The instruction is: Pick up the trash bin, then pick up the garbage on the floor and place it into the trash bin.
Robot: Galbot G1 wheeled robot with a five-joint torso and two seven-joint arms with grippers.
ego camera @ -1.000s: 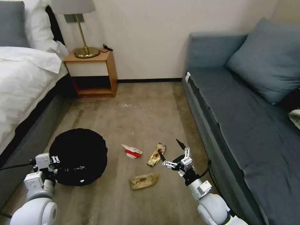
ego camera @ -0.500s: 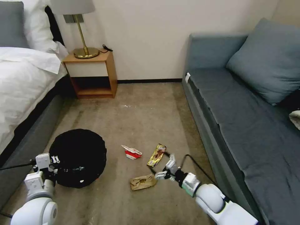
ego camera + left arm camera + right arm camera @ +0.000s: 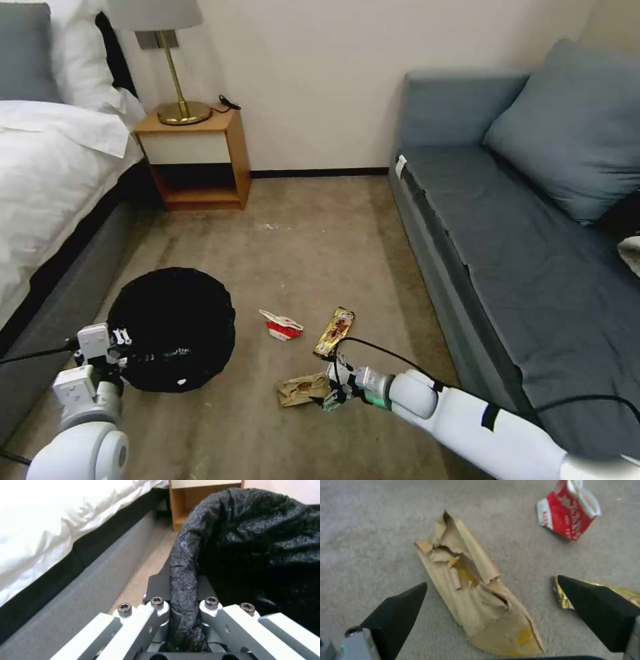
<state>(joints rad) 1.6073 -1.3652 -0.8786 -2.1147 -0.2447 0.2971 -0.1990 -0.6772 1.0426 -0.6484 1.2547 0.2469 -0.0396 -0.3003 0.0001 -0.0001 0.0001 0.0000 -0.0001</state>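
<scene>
The trash bin (image 3: 172, 330), lined with a crinkly black bag, hangs at the lower left above the carpet. My left gripper (image 3: 110, 341) is shut on its near rim, and the bag's edge (image 3: 183, 580) is pinched between the fingers of the left gripper (image 3: 182, 590). The garbage lies mid-floor. It is a crumpled brown paper (image 3: 303, 389), a crushed red-and-white carton (image 3: 281, 325) and a gold-brown snack wrapper (image 3: 335, 331). My right gripper (image 3: 335, 388) is low over the paper's near end. In the wrist view the right gripper (image 3: 491, 581) stands open astride the paper (image 3: 476, 590), with the carton (image 3: 570, 517) and wrapper (image 3: 562, 601) beyond.
A bed (image 3: 47, 200) with a grey base runs along the left, close behind the bin. A blue-grey sofa (image 3: 520, 253) lines the right. A wooden nightstand (image 3: 197, 160) with a brass lamp stands at the far wall. Open carpet lies between them.
My right arm has stretched forward and down to the left, bringing the open gripper from beside the wrapper to the brown paper. The bin in my left gripper has risen slightly.
</scene>
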